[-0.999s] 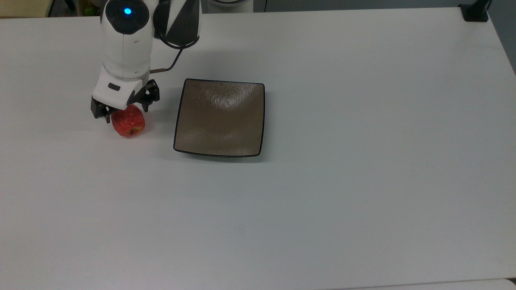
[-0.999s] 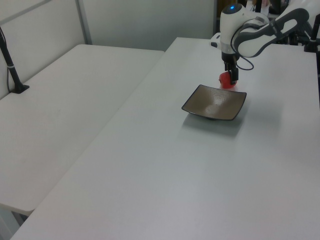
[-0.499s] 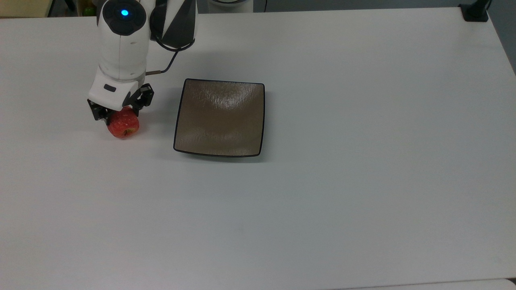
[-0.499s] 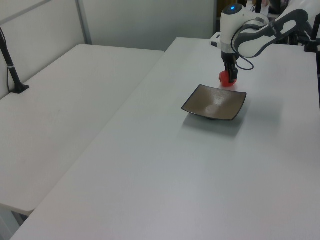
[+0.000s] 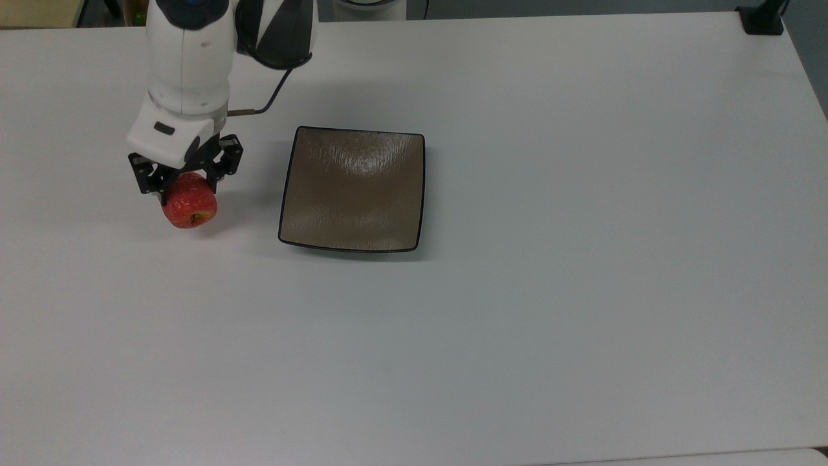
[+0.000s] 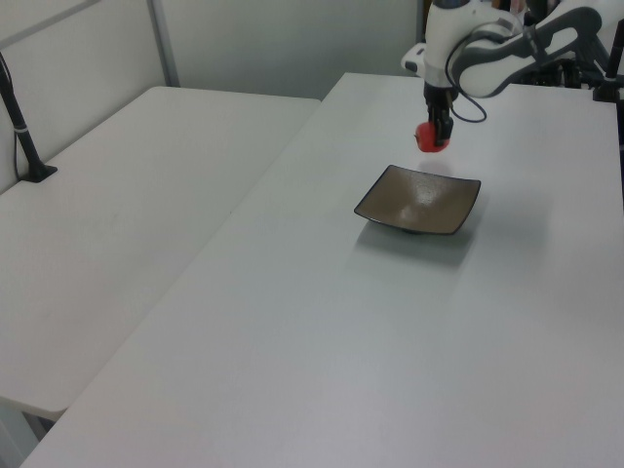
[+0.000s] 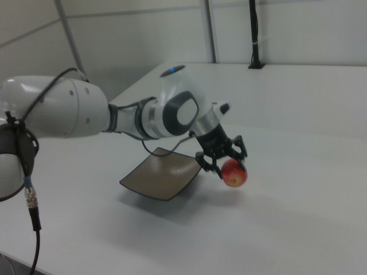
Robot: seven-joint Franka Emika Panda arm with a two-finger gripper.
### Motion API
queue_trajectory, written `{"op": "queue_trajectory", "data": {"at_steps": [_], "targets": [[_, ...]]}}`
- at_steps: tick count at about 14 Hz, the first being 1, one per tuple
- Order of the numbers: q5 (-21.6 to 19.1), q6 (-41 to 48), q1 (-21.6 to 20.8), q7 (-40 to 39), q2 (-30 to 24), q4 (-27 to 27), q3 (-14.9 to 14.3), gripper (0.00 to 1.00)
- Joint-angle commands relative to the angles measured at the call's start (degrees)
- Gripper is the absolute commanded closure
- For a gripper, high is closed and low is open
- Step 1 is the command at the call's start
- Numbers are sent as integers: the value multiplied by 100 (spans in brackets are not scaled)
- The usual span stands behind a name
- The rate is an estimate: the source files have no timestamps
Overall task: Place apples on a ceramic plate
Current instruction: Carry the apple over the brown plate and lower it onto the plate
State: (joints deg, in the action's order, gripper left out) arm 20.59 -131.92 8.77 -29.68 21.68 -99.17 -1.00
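Observation:
A small red speckled apple (image 5: 189,208) hangs above the white table, held from above by my gripper (image 5: 184,184), whose black fingers are shut on it. The apple (image 7: 234,173) casts a shadow on the table below it in the right view. The square brown plate (image 5: 352,189) with a thin black rim lies flat and bare, to the right of the apple in the top view. In the left view the apple (image 6: 430,137) and gripper (image 6: 433,126) float beyond the plate's (image 6: 417,200) far edge.
The white table (image 5: 517,323) spreads wide around the plate. A black clamp base (image 5: 762,19) sits at the top view's upper right corner. A second white table (image 6: 117,195) with a black post (image 6: 21,127) stands at the left view's left.
My gripper has risen with the apple, lifting it off the table. In the top view it has shifted slightly left. The plate has not moved.

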Motion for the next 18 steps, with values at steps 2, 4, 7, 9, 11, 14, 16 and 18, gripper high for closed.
{"op": "queue_trajectory", "data": {"at_steps": [2,4,7,9,11,14,16,18], "targets": [[-582,649,-296,795,-716,-102,144,54],[-871,991,-515,1173,-919,-120,161,53],[-1241,1440,-744,1674,-1113,-146,293,51],[-1373,1634,-841,2087,-1122,-164,468,50],[-1374,1635,-938,2430,-1078,-295,592,47],[-1374,1609,-1070,2476,-964,-445,636,45],[-1374,1582,-1079,2476,-902,-445,636,33],[-1374,1573,-1070,2476,-841,-428,636,1]]}}
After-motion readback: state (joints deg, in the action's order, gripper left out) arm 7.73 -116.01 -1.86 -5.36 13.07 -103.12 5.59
